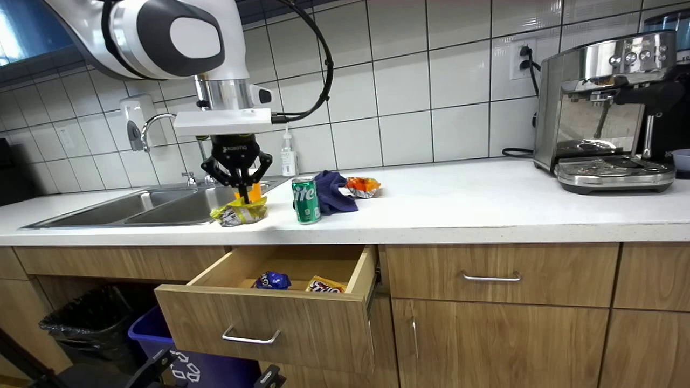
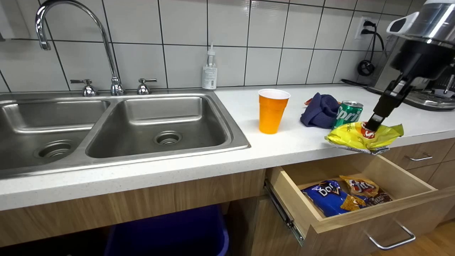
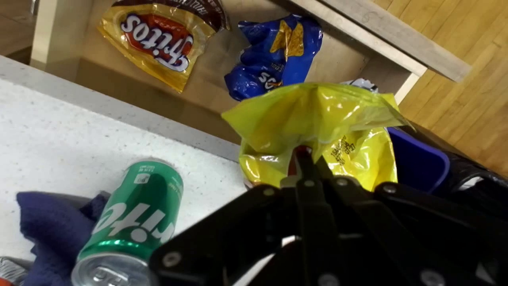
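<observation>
End effector: the gripper [image 2: 374, 123] is closed on a yellow bag [image 2: 346, 137], pinching it at the front edge of the counter [image 1: 485, 215], above the open drawer [image 1: 269, 318]. Contact between bag and counter cannot be determined.

Comparison of views: the wrist view gives the drawer from above, its floor showing between a blue bag [image 3: 274, 53] and a gold-and-brown bag [image 3: 158, 41]; in an exterior view the drawer front conceals much of both. An orange cup [image 2: 273, 112] stands exposed just beside the right-hand rim of the sink [image 2: 239, 137] in an exterior view. A red-orange foil packet [image 1: 363, 186] shows plainly beside a dark blue cloth [image 1: 335, 194], which elsewhere masks nearly all of it.

Markings: "ROBOTIQ" on the gripper body. "Fritos" on the gold-and-brown bag; "Dor" and "COOL" on the blue bag. The green can [image 1: 306, 202], near the counter's front edge, reads "Spri" or "rite" according to view. The yellow bag carries "sic", a red emblem partly covered by the gripper, and a partly legible stamped code. The blue bin [image 1: 221, 369] bears a white recycling symbol.
</observation>
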Action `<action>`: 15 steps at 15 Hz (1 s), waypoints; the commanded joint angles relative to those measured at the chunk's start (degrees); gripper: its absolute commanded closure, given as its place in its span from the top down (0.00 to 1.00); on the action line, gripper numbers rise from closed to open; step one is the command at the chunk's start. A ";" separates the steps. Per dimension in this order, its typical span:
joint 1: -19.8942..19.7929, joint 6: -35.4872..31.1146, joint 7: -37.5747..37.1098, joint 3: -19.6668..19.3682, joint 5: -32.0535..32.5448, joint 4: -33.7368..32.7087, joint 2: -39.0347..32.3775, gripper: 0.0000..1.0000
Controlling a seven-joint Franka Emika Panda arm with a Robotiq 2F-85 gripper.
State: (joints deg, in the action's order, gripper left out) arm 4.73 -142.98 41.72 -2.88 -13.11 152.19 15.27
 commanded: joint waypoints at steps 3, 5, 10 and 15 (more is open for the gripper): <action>0.93 0.96 -2.31 0.02 0.92 1.47 -0.73 0.00; 1.34 -0.04 -2.50 -0.01 -0.06 2.05 -1.33 0.00; 1.91 -2.14 -4.33 0.40 -0.75 3.16 -2.98 0.00; 2.57 -4.72 -7.04 0.92 -1.74 3.85 -5.40 0.00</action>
State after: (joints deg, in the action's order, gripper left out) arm 6.65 -144.85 37.32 -2.76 -13.73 155.33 11.00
